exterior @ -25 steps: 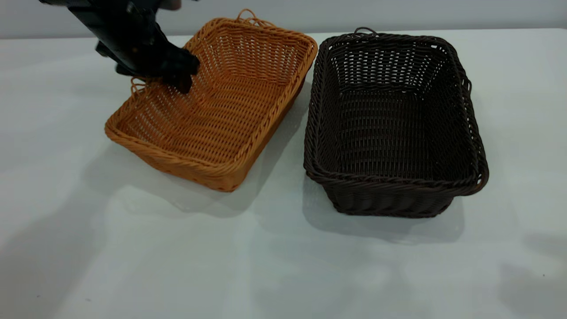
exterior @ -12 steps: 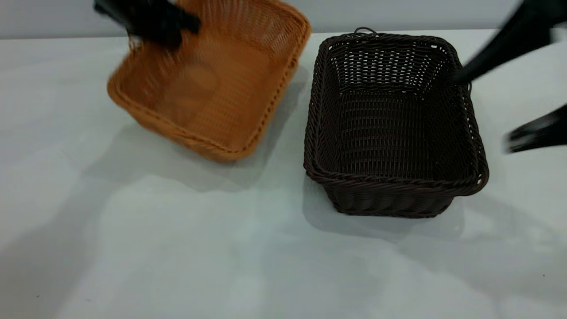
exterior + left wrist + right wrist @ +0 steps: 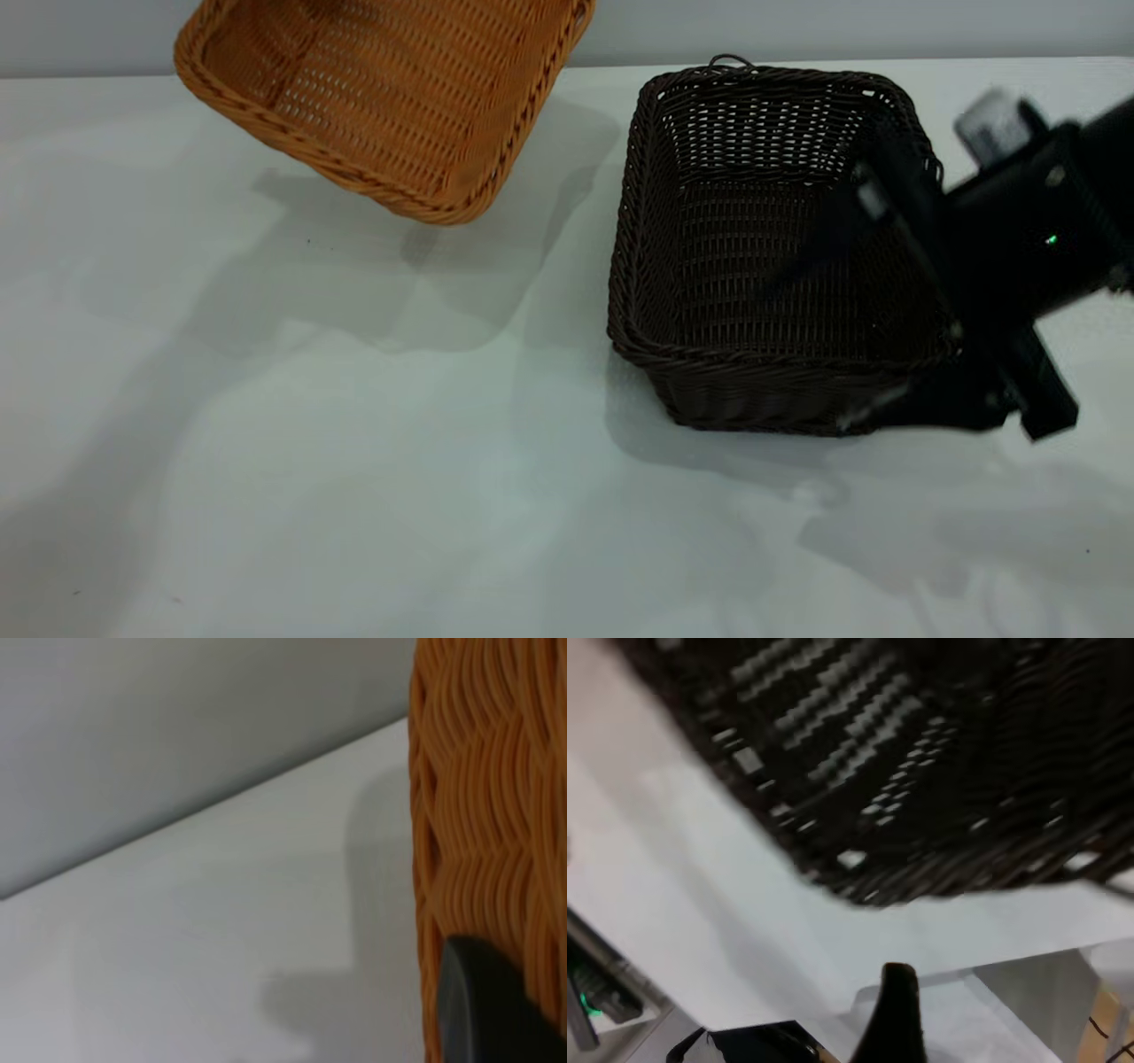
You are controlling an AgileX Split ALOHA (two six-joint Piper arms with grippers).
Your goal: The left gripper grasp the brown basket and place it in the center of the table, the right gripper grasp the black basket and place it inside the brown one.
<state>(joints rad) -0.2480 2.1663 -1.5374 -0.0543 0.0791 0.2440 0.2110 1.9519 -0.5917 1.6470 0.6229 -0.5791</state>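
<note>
The brown basket [image 3: 390,97] hangs tilted in the air above the back left of the table [image 3: 354,443], with its top cut off by the picture's edge. My left gripper is out of the exterior view. In the left wrist view one of its fingers [image 3: 483,1010] presses on the basket's woven wall [image 3: 487,797]. The black basket [image 3: 700,266] stands on the table right of centre. My right gripper [image 3: 842,346] is open at the basket's right wall, one finger over the inside and one outside near the front corner. The right wrist view shows the black basket [image 3: 921,753] and one finger [image 3: 897,1010].
A grey wall [image 3: 797,27] runs behind the table's far edge. The right wrist view shows the table's edge [image 3: 983,970] and, beyond it, dark equipment with a green light [image 3: 585,1001].
The brown basket has been lifted off the table and carried up and back to the left. My right gripper has come in from the right and down onto the black basket's right wall.
</note>
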